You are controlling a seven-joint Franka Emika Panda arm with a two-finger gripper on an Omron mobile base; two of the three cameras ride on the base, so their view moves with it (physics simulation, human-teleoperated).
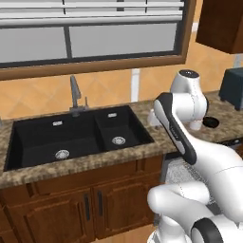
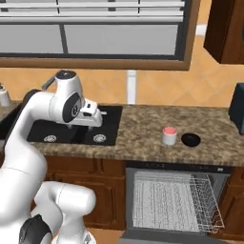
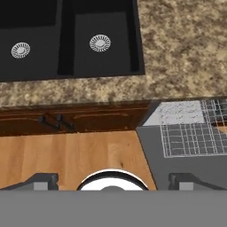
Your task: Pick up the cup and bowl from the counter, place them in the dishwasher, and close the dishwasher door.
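Gripper (image 3: 113, 181) fingertips sit wide apart, holding nothing, above the floor in front of the counter. Below the counter (image 2: 143, 131), the dishwasher (image 2: 174, 198) stands open with its rack out; cup (image 2: 169, 136) and bowl (image 2: 191, 139) rest side by side on the granite above it.

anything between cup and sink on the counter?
Nothing: in the right base view only bare granite counter lies between the cup and the sink. The bowl sits on the cup's other side.

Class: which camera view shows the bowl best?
The right base view: the whole bowl sits unobstructed on the counter beside the cup. In the left base view the arm partly hides it.
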